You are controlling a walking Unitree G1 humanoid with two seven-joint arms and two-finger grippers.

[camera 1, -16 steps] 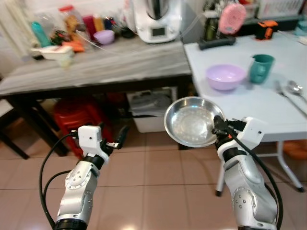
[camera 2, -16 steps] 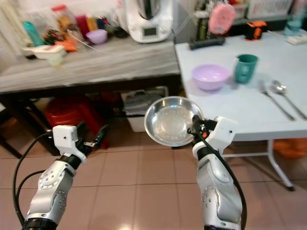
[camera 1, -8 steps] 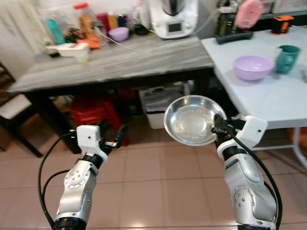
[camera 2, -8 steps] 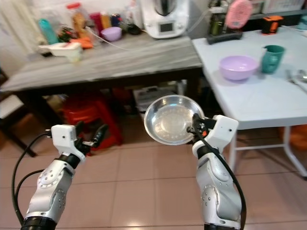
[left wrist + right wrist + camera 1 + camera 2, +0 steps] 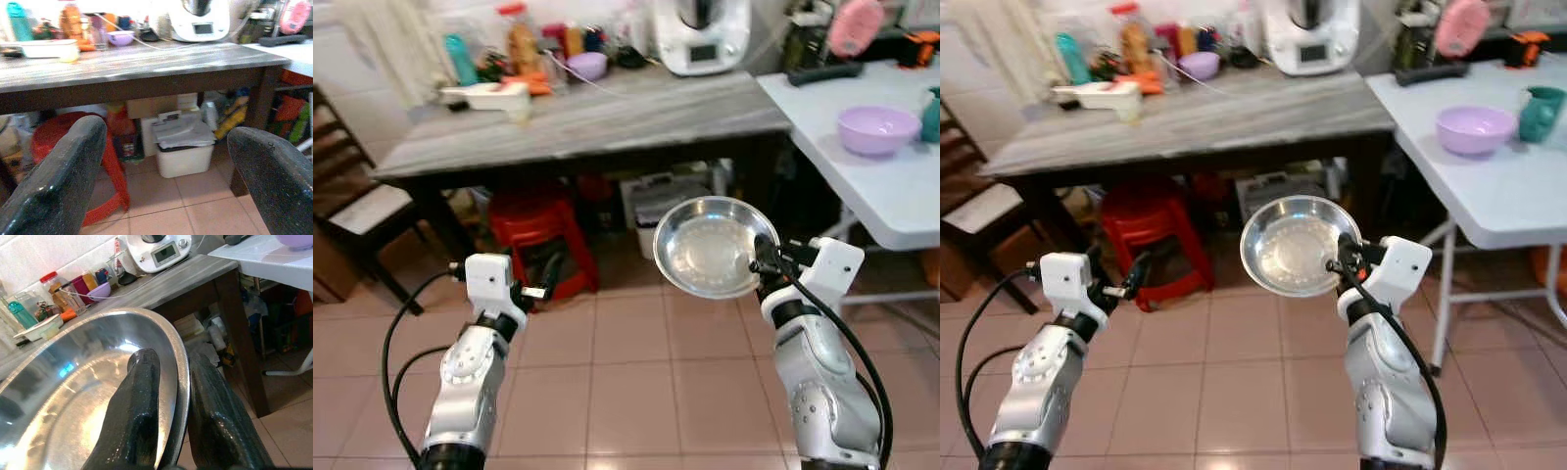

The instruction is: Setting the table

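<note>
My view has swung left since a second ago: the white table (image 5: 891, 211) has slid toward the right edge, the spoon and fork are out of frame, and a dark chair (image 5: 357, 211) has come in on the left. Both arms keep their pose. My right gripper (image 5: 1340, 266) is clamped on the rim of the one steel bowl (image 5: 1298, 245), one finger inside, one outside, holding it tilted in the air over the tiled floor, short of the white table. My left gripper (image 5: 546, 284) is spread wide and empty. I count one purple bowl (image 5: 1475, 128) on the white table and one red stool (image 5: 536, 227) under the grey table (image 5: 607, 113).
</note>
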